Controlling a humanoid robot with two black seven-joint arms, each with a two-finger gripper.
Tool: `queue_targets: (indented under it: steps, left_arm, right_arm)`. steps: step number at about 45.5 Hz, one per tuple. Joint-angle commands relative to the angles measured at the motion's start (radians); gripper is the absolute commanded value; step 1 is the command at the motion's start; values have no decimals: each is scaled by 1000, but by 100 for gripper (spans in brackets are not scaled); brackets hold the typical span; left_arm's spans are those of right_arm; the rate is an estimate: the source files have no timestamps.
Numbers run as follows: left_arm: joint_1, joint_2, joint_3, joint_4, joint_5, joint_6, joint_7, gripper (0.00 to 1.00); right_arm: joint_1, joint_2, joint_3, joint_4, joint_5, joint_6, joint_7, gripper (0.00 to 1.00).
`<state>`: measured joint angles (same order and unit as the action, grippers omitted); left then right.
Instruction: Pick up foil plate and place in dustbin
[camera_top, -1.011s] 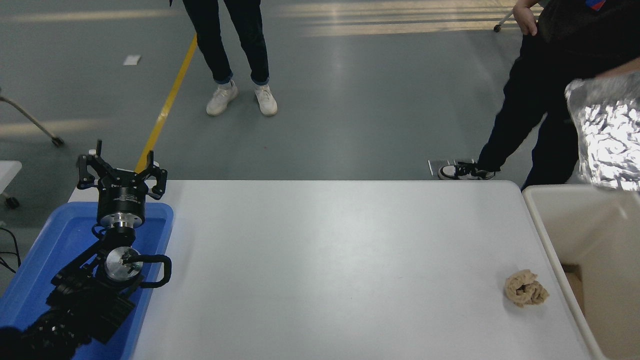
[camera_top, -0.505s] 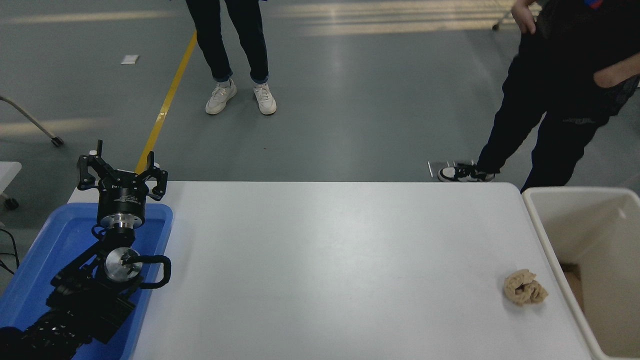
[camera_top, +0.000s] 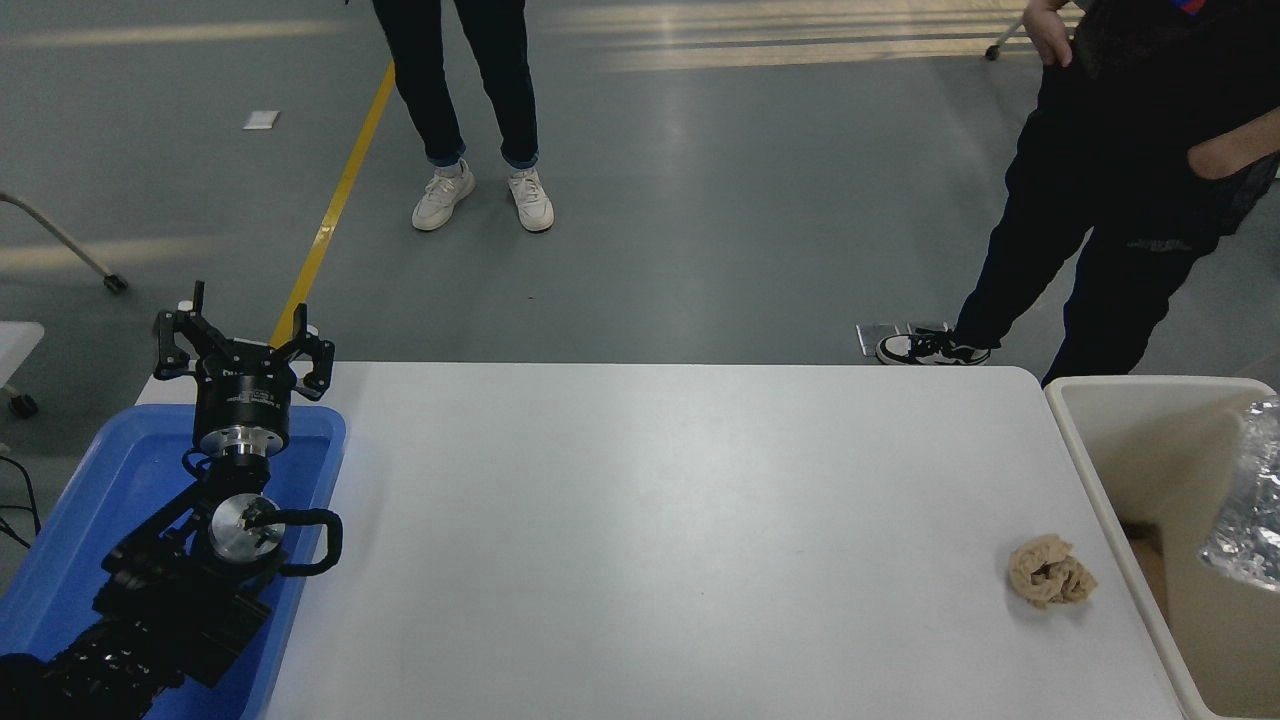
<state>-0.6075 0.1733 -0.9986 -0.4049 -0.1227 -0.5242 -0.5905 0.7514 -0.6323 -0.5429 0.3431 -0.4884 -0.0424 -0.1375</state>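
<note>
crinkly silver foil plate (camera_top: 1247, 500) hangs tilted from the right pincer over the cream dustbin (camera_top: 1100, 470), partly cut off

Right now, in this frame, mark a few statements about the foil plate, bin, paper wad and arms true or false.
1. The shiny crinkled foil plate is over the cream plastic dustbin. True.
2. The tan crumpled paper wad lies in the shallow blue plastic tray. False: it lies on the white table, near the dustbin.
3. The left pincer is open over the tray's far end. True.
4. The right pincer holds the foil plate. True, though no right arm is in view.
</note>
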Motion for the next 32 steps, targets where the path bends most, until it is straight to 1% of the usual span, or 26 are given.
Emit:
queue_targets:
  steps: [1, 2, 3, 4, 5, 7, 18, 21, 25, 32]
  left_arm:
    - [0, 0, 0, 0, 0, 0, 0, 99]
    - [0, 0, 0, 0, 0, 1, 0, 99]
    - [0, 0, 0, 0, 0, 1, 0, 99]
    - [0, 0, 0, 0, 0, 1, 0, 99]
    - [0, 0, 0, 0, 0, 1, 0, 99]
    - [0, 0, 0, 0, 0, 1, 0, 99]
    - [0, 0, 0, 0, 0, 0, 0, 99]
    - [0, 0, 0, 0, 0, 0, 0, 99]
    - [0, 0, 0, 0, 0, 0, 0, 99]
    - [0, -2, 0, 0, 2, 0, 1, 99]
  right_arm:
    - [-38, 62, 17, -12, 21, -33, -1, 6]
    - [-37, 63, 17, -12, 22, -31, 1, 16]
    - [-33, 63, 17, -12, 22, -31, 1, 35]
    - [-32, 63, 17, -10, 22, -31, 1, 59]
    - [-30, 63, 17, -7, 22, -31, 1, 74]
    - [-23, 62, 17, -3, 21, -28, 2, 100]
    - [12, 51, 4, 57, -4, -17, 1, 100]
    - [58, 23, -31, 120, -27, -17, -1, 100]
    - [182, -64, -101, 279, -55, -11, 1, 100]
    - [495, -201, -251, 673, -55, 19, 1, 100]
